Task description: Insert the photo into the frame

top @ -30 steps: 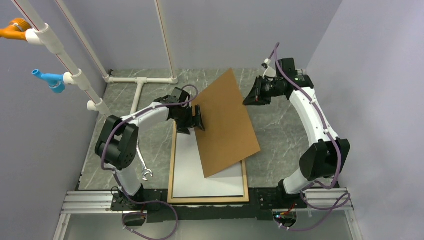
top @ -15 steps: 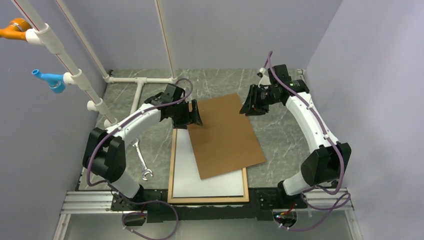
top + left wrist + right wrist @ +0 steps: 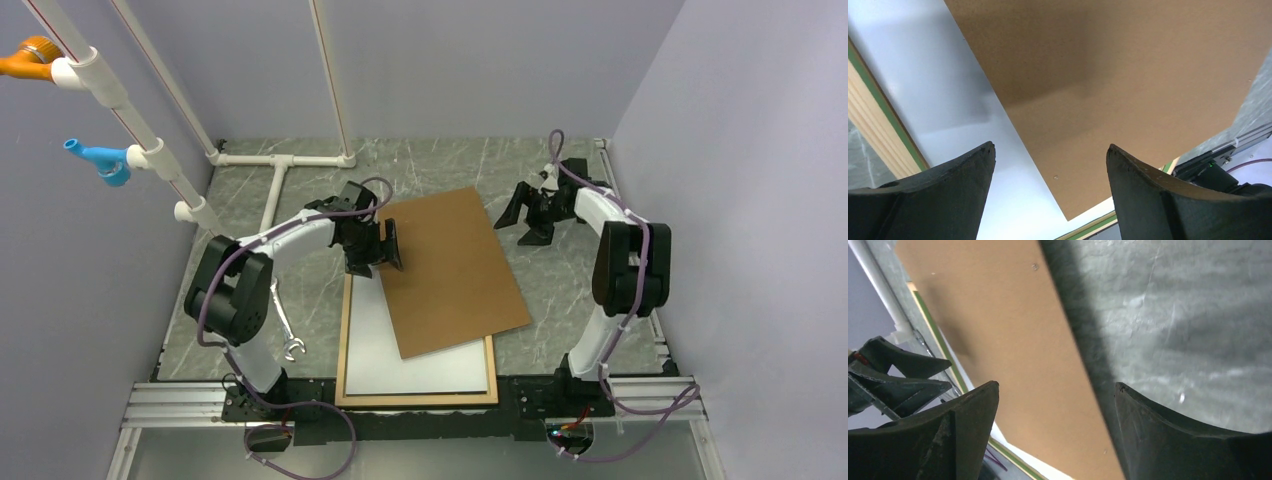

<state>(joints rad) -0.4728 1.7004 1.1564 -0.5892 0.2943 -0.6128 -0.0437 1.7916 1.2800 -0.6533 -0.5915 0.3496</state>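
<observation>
The frame (image 3: 343, 340) lies flat near centre on the table (image 3: 570, 290), tan face up. The photo (image 3: 430, 365) sits inside it, white back up, picture side hidden. The brown backing board (image 3: 450, 265) lies skewed across the frame's far right part, overhanging onto the table. The left gripper (image 3: 380, 252) hovers at the board's far left edge, fingers spread, holding nothing. The right gripper (image 3: 520, 222) sits just off the far right corner, fingers spread, not touching the board. The step looks like seating the board. To do it well, pinch it at an edge, lift slightly, rotate it parallel to the frame, then lower it into the recess without dragging the photo. A wrench (image 3: 285, 335) lies left of the frame. No brands, labels or readable writing anywhere.
</observation>
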